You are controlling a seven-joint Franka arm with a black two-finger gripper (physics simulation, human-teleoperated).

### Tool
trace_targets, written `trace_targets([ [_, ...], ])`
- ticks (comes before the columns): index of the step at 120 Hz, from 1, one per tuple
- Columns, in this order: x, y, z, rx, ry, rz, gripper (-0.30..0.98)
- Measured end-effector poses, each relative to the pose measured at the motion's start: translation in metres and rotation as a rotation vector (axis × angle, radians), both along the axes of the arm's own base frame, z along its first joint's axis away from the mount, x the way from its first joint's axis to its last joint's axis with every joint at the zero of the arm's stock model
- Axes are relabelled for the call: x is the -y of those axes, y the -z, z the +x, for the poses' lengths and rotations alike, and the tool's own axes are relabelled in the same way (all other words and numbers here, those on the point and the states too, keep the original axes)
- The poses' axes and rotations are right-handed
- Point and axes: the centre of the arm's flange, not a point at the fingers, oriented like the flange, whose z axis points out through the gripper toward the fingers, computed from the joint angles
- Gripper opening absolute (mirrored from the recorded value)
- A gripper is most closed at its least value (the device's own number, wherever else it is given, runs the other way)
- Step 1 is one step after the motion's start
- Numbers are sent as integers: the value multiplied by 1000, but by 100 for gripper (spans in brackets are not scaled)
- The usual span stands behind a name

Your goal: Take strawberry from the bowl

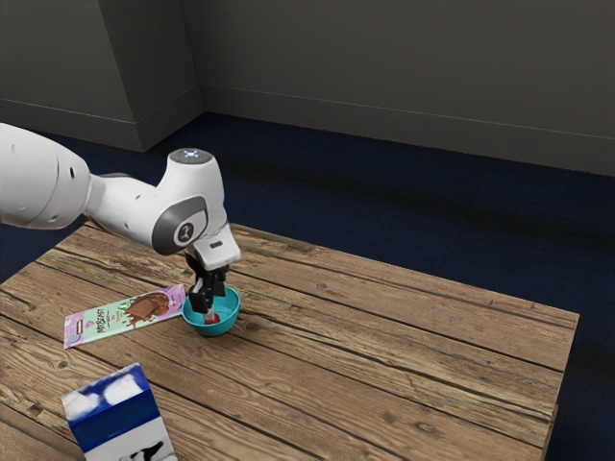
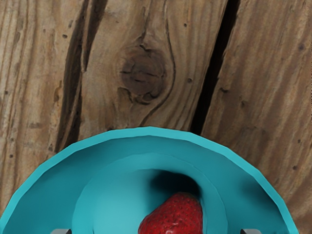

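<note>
While my white arm (image 1: 135, 211) comes in from the exterior view's left, its wrist bends so that the black gripper (image 1: 206, 305) points down into the teal bowl (image 1: 214, 329). Fingers well apart: the wrist view gives me a pale tip (image 2: 251, 231) at each side of its lower edge, with a gap between them wider than the fruit. Grip empty. The strawberry (image 2: 176, 215), red and seeded, lies inside the bowl, on its floor, between my spread fingers and nearer to one than to the other; bare teal floor separates it from both. Dark shadow falls on the bowl's floor close against the berry. Bowl upright on a table (image 1: 384, 355) of worn brown planks, with deep cracks between boards and a round dark knot (image 2: 143, 72) just outside the rim. Toward the exterior view's left, a flat chocolate bar (image 1: 125, 316) in pink and mint wrapping has one end right by the bowl; whether they touch, I cannot tell. Closer to the camera, a blue and white carton (image 1: 117, 413) with a black patch is cut off by the exterior view's lower edge. Beyond the table, dark blue floor (image 1: 384, 221) and grey wall (image 1: 404, 67).
</note>
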Motion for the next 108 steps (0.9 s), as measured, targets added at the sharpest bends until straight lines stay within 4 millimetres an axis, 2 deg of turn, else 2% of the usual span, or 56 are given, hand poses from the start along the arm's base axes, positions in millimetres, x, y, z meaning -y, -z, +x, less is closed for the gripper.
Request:
trace_targets([
  [50, -2, 7, -4, -17, 108, -6, 43],
  [74, -3, 19, -4, -35, 142, -6, 43],
  [108, -6, 28, -2, -33, 173, -4, 35],
])
